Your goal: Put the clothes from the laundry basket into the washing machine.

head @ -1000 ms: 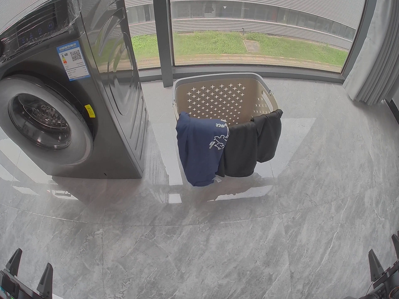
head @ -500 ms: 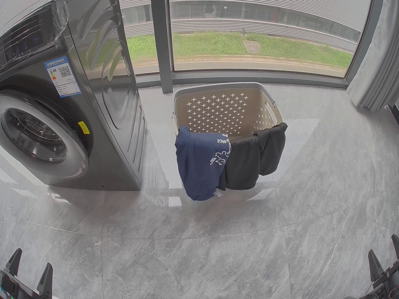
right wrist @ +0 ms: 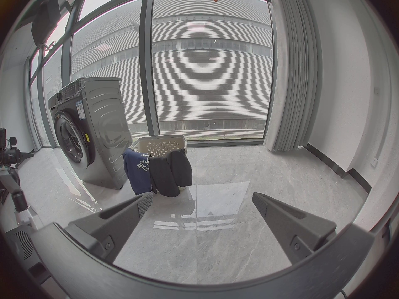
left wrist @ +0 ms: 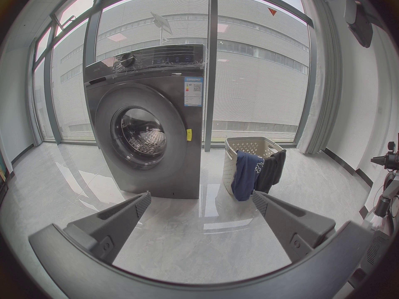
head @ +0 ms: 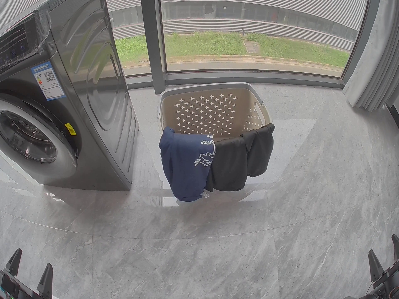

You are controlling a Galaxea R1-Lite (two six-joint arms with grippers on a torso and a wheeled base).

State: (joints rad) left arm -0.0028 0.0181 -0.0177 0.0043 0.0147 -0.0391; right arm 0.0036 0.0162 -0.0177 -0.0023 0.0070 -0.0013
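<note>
A beige laundry basket [head: 216, 109] stands on the floor by the window. Over its near rim hang a navy blue shirt [head: 185, 165] and a black garment [head: 239, 158]. To its left is the dark grey washing machine [head: 62, 100] with its round door [head: 29, 140] shut. My left gripper [head: 30, 270] is low at the near left, open and empty, far from the basket. My right gripper [head: 384, 256] is low at the near right, also open and empty. The left wrist view shows the machine [left wrist: 149, 125], the basket [left wrist: 249, 154] and my left gripper [left wrist: 201, 202]. My right gripper [right wrist: 201, 202] faces the basket [right wrist: 160, 146] and clothes [right wrist: 160, 173].
Glossy grey floor tiles [head: 199, 246] spread between me and the basket. A tall window [head: 249, 25] with a dark post [head: 151, 34] runs behind. A grey curtain [head: 374, 67] hangs at the far right.
The whole head view has shifted: machine and basket now sit further left in the picture and slightly lower than a second ago, so the camera moved. Both grippers keep their places in the picture only, having moved along with me.
</note>
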